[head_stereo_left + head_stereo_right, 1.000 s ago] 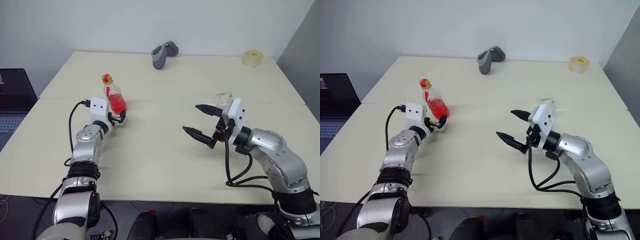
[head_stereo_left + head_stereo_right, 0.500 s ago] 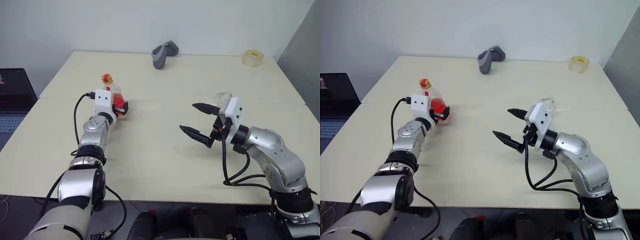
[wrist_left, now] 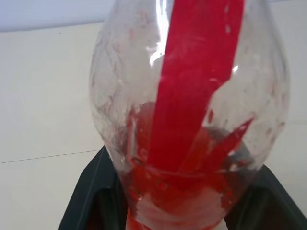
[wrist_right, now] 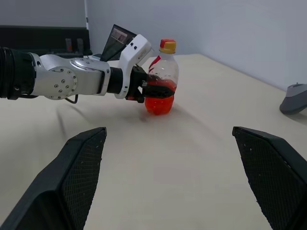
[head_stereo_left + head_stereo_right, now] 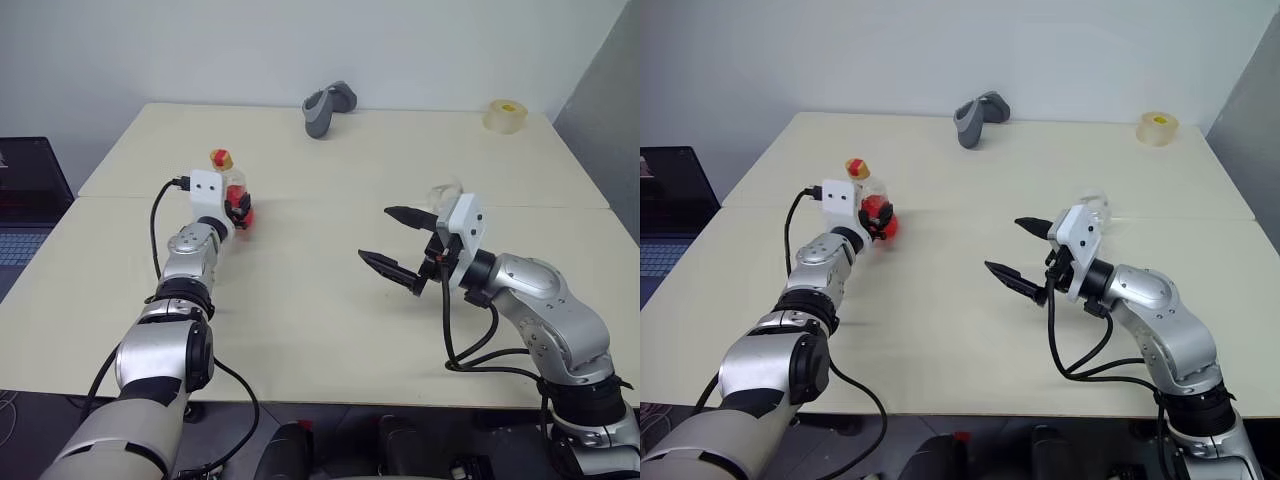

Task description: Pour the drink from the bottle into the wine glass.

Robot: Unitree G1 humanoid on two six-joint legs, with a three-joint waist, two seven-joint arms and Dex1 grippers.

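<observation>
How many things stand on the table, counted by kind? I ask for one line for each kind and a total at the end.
Bottle, holding red drink: 1
Wine glass, partly hidden behind the right arm: 1
Grey curved object: 1
Tape roll: 1
Total: 4

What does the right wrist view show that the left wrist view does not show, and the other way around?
The right wrist view takes in the whole bottle standing upright on the table, its yellow-and-red cap, the left gripper closed around its body, and a grey curved object. The left wrist view gives the close detail: the red label strip. Both show the drink low in the bottle.
</observation>
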